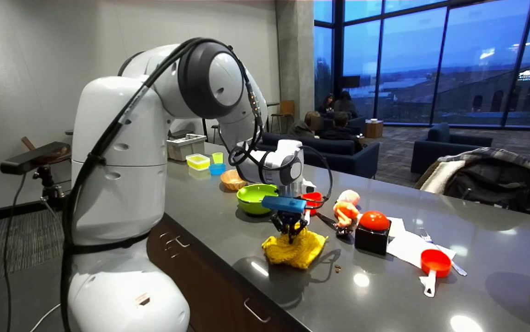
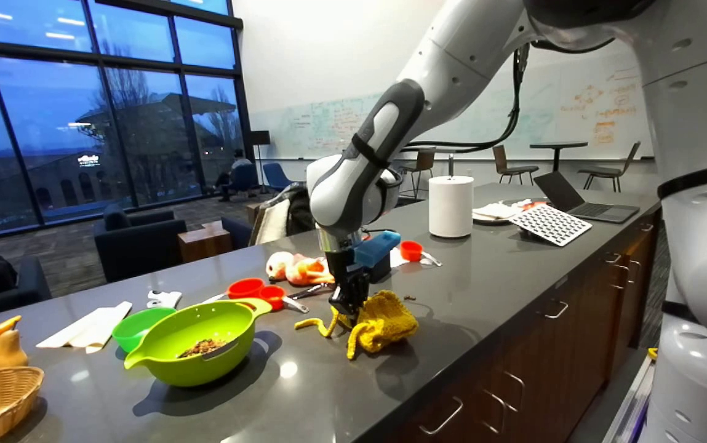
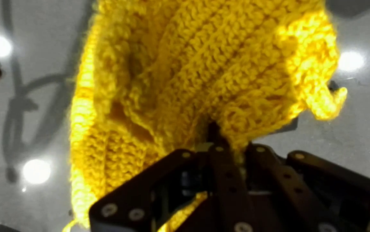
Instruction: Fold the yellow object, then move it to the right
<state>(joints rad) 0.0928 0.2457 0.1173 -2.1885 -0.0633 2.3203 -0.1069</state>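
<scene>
At lower center in an exterior view, the claw point(image 1: 291, 236), nearly closed, pinches the yellow cloth point(image 1: 295, 254) on the worktop point(image 1: 387, 297), apparently mid-fold, with laying the gripped part over likely needed before any rightward move.

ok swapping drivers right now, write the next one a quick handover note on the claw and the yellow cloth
Claw: shut on the yellow cloth, pointing down.
Where: the yellow cloth sits bunched under the claw on the grey counter, apart from the lime-green bowl and the black box.
Done: grip taken; part of the yellow cloth looks doubled over, but no neat fold shows.
Left: probably finish the fold, then move the yellow cloth right and let go.
</scene>
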